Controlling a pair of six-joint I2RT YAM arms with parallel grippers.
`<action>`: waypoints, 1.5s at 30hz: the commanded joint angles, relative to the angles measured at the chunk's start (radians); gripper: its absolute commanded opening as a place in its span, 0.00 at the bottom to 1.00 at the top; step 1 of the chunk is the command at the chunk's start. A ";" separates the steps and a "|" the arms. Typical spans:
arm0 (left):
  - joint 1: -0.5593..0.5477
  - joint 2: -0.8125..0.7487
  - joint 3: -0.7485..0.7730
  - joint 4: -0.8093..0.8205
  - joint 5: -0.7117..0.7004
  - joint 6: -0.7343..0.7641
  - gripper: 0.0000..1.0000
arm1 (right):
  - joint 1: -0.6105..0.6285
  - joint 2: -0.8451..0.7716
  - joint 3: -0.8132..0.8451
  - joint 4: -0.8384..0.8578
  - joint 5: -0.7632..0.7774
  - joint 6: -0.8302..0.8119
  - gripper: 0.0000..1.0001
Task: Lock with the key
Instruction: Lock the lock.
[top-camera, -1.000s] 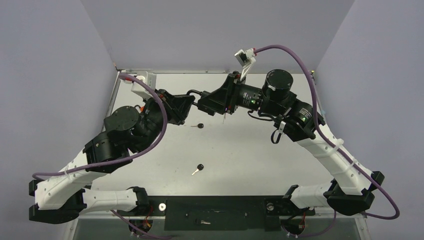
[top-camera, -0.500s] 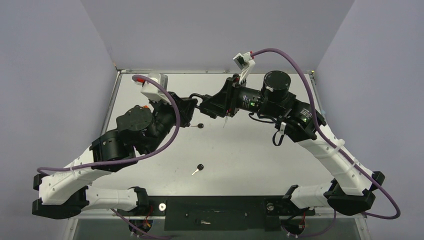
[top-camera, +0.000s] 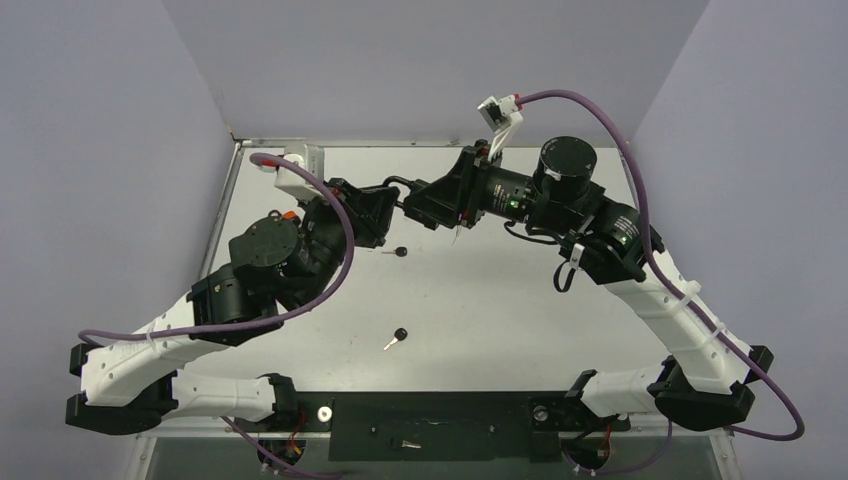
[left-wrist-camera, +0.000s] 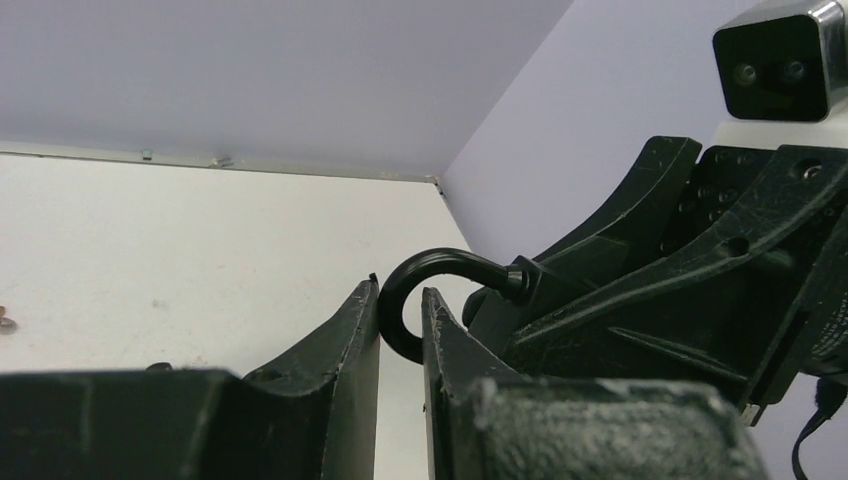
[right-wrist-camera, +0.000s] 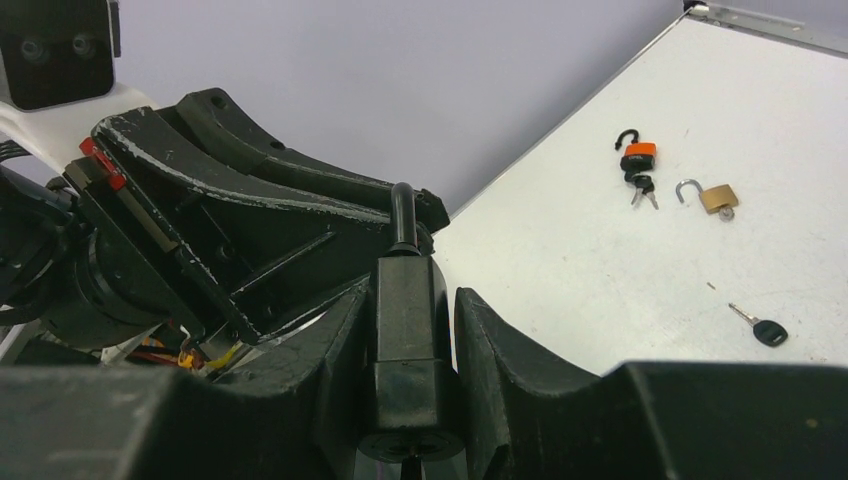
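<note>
My right gripper (right-wrist-camera: 408, 300) is clenched on the body of the black lock (right-wrist-camera: 405, 350) and holds it up over the back of the table (top-camera: 520, 310). My left gripper (left-wrist-camera: 400, 305) pinches the lock's hook (left-wrist-camera: 445, 262) between its fingers. The far key (top-camera: 400, 251) lies on the table near both grippers. The near key (top-camera: 397, 338) lies closer to me. An orange lock (right-wrist-camera: 638, 157) and a gold lock (right-wrist-camera: 716, 196) lie side by side, well apart from the grippers.

We see a white table (top-camera: 500, 300) closed in on the left, back and right by plain lavender-grey walls (top-camera: 430, 60), with a thin metal strip (top-camera: 400, 143) edging its far side. Light falls soft and even, and shadows on the tabletop are faint.
</note>
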 joint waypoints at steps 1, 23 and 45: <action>-0.248 0.157 -0.035 0.232 1.569 -0.179 0.00 | -0.001 0.252 -0.022 0.321 0.275 0.005 0.00; 0.052 -0.062 -0.305 0.212 1.189 -0.282 0.00 | -0.034 0.143 -0.210 0.356 0.295 -0.006 0.00; 0.538 -0.120 -0.634 0.776 1.317 -0.626 0.00 | -0.323 -0.270 -0.959 0.928 -0.159 0.188 0.77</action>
